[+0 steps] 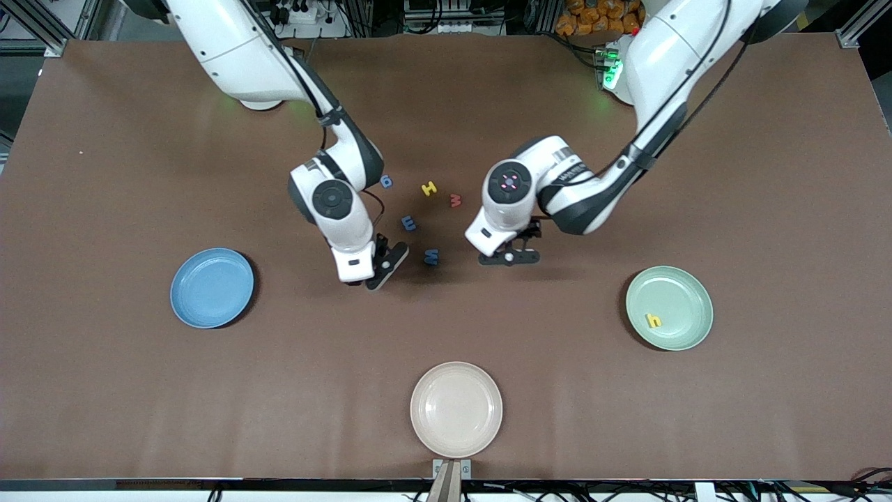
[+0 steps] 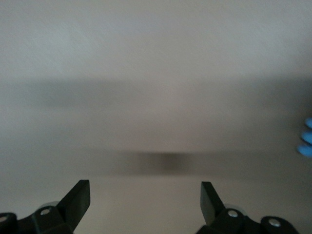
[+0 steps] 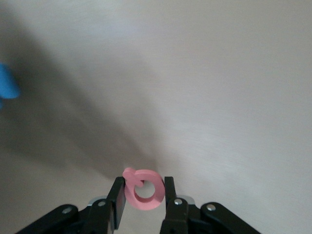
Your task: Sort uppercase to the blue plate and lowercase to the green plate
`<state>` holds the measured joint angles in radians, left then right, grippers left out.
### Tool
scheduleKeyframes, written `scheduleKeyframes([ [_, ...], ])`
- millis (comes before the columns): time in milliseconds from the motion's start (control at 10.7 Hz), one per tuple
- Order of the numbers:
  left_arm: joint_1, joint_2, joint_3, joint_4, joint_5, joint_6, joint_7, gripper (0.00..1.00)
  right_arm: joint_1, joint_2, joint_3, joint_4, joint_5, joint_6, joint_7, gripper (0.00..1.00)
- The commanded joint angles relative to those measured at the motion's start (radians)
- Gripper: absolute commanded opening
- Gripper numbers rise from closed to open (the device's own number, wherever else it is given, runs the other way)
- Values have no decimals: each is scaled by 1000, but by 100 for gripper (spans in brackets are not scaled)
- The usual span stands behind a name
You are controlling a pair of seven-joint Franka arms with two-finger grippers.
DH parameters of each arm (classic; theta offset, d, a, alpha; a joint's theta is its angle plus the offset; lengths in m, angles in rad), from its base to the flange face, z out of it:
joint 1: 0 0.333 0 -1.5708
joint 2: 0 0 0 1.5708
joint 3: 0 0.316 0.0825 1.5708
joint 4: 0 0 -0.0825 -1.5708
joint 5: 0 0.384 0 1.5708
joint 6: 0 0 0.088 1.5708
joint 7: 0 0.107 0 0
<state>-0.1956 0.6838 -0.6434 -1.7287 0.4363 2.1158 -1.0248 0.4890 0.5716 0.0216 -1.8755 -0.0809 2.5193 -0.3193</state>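
the right gripper (image 3: pixel 142 194) pinches the pink q (image 3: pixel 143 189) at its rim; it could twist loose; the left gripper (image 2: pixel 145 197) gapes empty.

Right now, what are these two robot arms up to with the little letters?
They are sorting foam letters onto plates. The right gripper has its jaws shut on the pink foam Q. The left gripper hangs open over bare table. A yellow lowercase h lies in the pale green plate; the light-blue plate holds nothing.
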Motion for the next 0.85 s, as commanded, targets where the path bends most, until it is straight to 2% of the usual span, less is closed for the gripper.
scheduleKeyframes([
  [0,-54,13,5,4,-24,48,-82,100,-158,-119,12,-25,-16,-135,-39,0],
  [188,-108,40,7,3,-25,108,-139,100,-289,-145,14,-5,-16,-276,-116,0],
  [563,-183,98,13,-5,-10,203,-262,100,-443,-125,12,19,-17,-290,-315,0],
  [657,-192,105,13,-12,-7,208,-270,100,-452,-109,12,33,-16,-284,-331,23],
  [751,-196,105,13,-28,-7,211,-270,100,-452,-98,12,36,-16,-280,-325,88],
])
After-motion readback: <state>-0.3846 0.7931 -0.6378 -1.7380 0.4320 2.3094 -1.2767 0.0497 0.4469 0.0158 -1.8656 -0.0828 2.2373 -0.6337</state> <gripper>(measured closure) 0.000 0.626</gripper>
